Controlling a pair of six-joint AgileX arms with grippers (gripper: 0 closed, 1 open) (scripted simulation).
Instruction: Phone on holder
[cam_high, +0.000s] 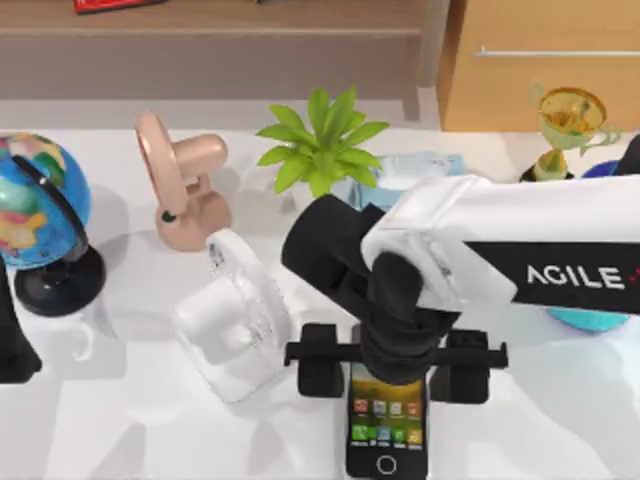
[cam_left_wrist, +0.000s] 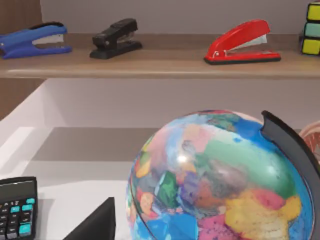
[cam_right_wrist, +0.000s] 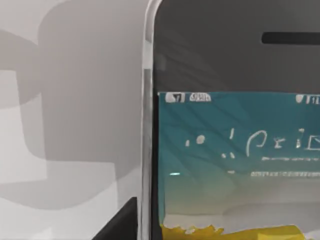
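Near edge of the table (cam_high: 120, 430), centre-right: the phone (cam_high: 387, 425) lying flat, screen up, home button toward the near edge. Directly above its upper end, the right hand (cam_high: 395, 352), pointing down, with its two black fingers (cam_high: 322, 365) spread wide on both sides of the phone, not touching it. In the right wrist view, very close over the phone's top part: silver rim, black face, green screen. Just beside the phone on the left, a white holder (cam_high: 232, 318). Further back, a pink fan (cam_high: 180, 195), then a green plant (cam_high: 322, 150). At far left, a globe (cam_high: 40, 215), with the left arm parked beside it; state of the left hand: cannot tell. Far right, a golden trophy (cam_high: 568, 130). Behind, on a shelf (cam_left_wrist: 150, 65), three staplers: blue (cam_left_wrist: 32, 41), black (cam_left_wrist: 116, 39), red (cam_left_wrist: 242, 42).
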